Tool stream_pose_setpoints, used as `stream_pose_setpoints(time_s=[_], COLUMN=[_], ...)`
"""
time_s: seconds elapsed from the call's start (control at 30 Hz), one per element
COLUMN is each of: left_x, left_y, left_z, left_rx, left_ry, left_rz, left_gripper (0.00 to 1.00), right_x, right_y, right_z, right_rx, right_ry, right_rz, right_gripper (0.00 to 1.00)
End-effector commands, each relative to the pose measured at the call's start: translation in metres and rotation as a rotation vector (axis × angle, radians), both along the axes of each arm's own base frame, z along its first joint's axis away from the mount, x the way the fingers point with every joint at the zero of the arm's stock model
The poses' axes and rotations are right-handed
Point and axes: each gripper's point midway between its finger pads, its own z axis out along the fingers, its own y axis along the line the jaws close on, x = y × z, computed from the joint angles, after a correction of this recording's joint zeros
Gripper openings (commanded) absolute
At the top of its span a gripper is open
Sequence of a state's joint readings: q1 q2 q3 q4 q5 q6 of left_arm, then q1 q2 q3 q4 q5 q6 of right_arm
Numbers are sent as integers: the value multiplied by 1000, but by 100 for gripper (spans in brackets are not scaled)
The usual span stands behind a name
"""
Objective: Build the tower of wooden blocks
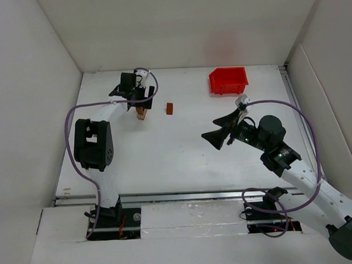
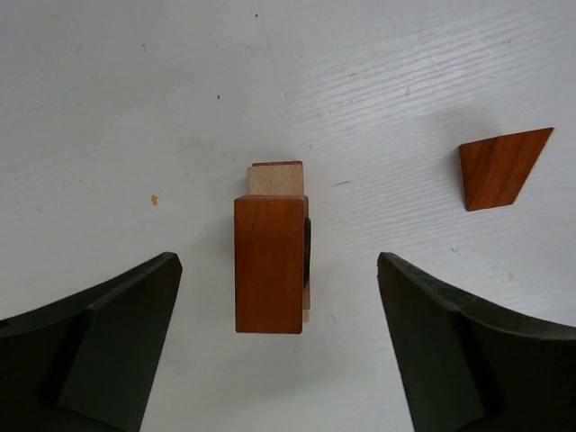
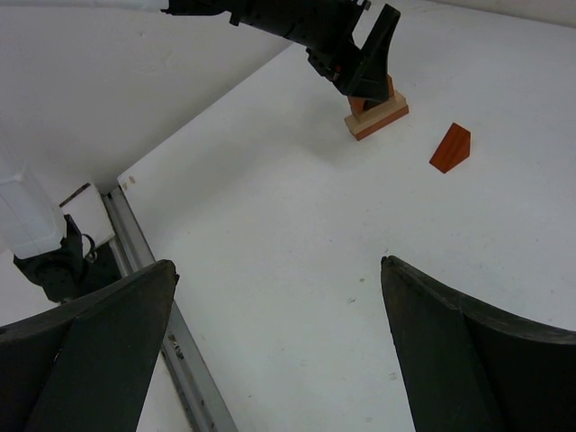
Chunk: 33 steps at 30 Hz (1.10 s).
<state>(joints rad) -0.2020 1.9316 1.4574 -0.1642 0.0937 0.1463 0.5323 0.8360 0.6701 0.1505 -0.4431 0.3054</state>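
Tower a few blocks high, standing free between the spread fingers of left end effector (no contact). Wedge block loose on counter beyond one finger, unplaced. Right end effector spread wide, empty, well away.

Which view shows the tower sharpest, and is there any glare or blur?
Left wrist: the tower is crisp, evenly lit, no glare. Top external: sharp, but the tower is tiny; the red bin casts a reddish tint on the back wall. Right wrist: clear, tower small.
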Motion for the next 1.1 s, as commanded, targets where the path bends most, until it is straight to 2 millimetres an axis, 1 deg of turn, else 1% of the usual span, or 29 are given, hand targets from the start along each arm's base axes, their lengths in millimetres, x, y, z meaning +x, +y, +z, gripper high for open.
stream_pose_setpoints(time_s=[0.0,0.03,0.1,0.13,0.2,0.23,0.3,0.33,0.37,0.4,0.43,0.47,0.5,0.53,0.57,0.6,0.63,0.67,0.73,0.77,0.8,0.83,0.87,0.9,0.93,0.97,1.0,1.03,1.07], left_x=[8,6,-1,-4,-8,-8,-14,-20,-25,-32,-36,-49,-57,-62,-68,-68,-68,-64,-67,-66,-71,-85,-90,-105,-110,-114,-119,-123,-124], left_y=[-12,-13,-23,-25,-26,-30,-38,-41,-49,-55,-55,-64,-67,-69,-71,-69,-64,-50,-29,-5,5,15,25,30,34,35,36,46,47], left_z=[94,102,132,144,158,173,200,222,235,246,251,274,267,275,281,284,295,284,291,281,264,271,269,258,254,251,237,237,234], left_rx=[-87,-94,-135,-150,-181,-229,-320,-364,-426,-454,-475,-546,-593,-639,-659,-660,-658,-622,-590,-533,-512,-519,-502,-497,-487,-479,-465,-442,-436], left_ry=[-197,-211,-251,-261,-258,-271,-299,-332,-339,-352,-361,-401,-377,-385,-381,-372,-383,-343,-349,-351,-329,-358,-382,-375,-381,-383,-354,-375,-375], left_rz=[-29,-35,-90,-99,-84,-65,-52,-51,-71,-113,-135,-213,-245,-265,-276,-253,-221,-104,39,189,254,304,351,372,385,382,387,426,429], left_gripper=[91,99,99,99,99,99,99,99,99,99,99,98,92,91,93,97,99,99,99,99,99,99,99,99,99,99,99,99,99], right_x=[1,3,9,16,25,31,36,39,41,42,45,47,49,53,54,58,60,66,78,93,102,115,121,146,160,168,195,207,211], right_y=[3,2,-1,-5,-10,-16,-22,-26,-28,-29,-32,-33,-34,-35,-33,-32,-27,-17,-8,3,12,17,27,45,51,55,75,82,84], right_z=[13,12,8,7,-1,-2,-6,-7,-7,-8,-10,-12,-14,-20,-23,-27,-31,-43,-54,-66,-71,-76,-85,-91,-95,-105,-115,-125,-141], right_rx=[22,20,15,14,-14,-21,-35,-38,-37,-34,-34,-36,-38,-43,-46,-49,-49,-74,-111,-161,-187,-205,-251,-290,-319,-378,-404,-439,-502], right_ry=[-64,-60,-44,-29,11,20,35,37,38,39,46,53,56,77,89,101,118,154,188,223,241,261,288,307,315,339,347,361,403], right_rz=[8,-9,-41,-88,-147,-199,-239,-271,-285,-297,-320,-333,-344,-366,-369,-382,-391,-380,-456,-484,-502,-529,-520,-535,-561,-586,-607,-617,-625], right_gripper=[100,100,100,100,100,100,100,100,100,100,100,100,100,100,100,100,100,100,100,100,100,100,100,100,100,100,100,100,100])
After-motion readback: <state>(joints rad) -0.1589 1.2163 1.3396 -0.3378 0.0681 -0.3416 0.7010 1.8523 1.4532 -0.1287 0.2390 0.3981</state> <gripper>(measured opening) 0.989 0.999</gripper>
